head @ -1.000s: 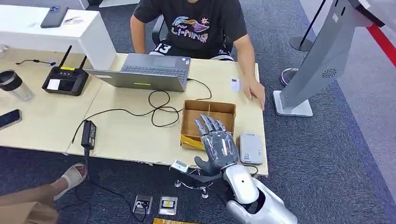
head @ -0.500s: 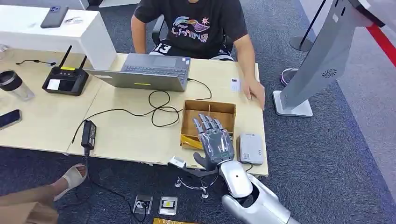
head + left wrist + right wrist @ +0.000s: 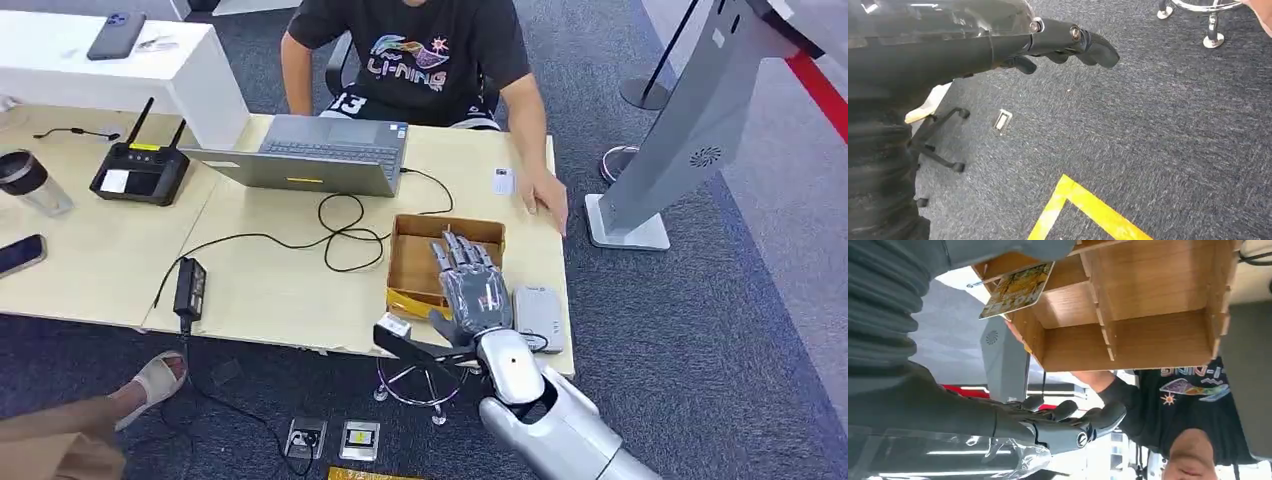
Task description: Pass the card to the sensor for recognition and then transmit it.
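Right robot hand (image 3: 470,290) hovers over the wooden box (image 3: 420,262) at the counter (image 3: 280,290) front edge, fingers spread and extended, holding nothing. In the right wrist view the card (image 3: 1018,289), yellow printed, lies in a box compartment just beside the thumb, not gripped. Grey card sensor (image 3: 538,318) sits on the counter just right of the box. Left robot hand (image 3: 1068,45) hangs over the carpet floor (image 3: 1148,140), fingers loosely curled, nothing in them. A person (image 3: 420,60) sits behind the counter, one hand (image 3: 548,200) resting beside a small white card (image 3: 503,181). Laptop (image 3: 310,155) is behind the box.
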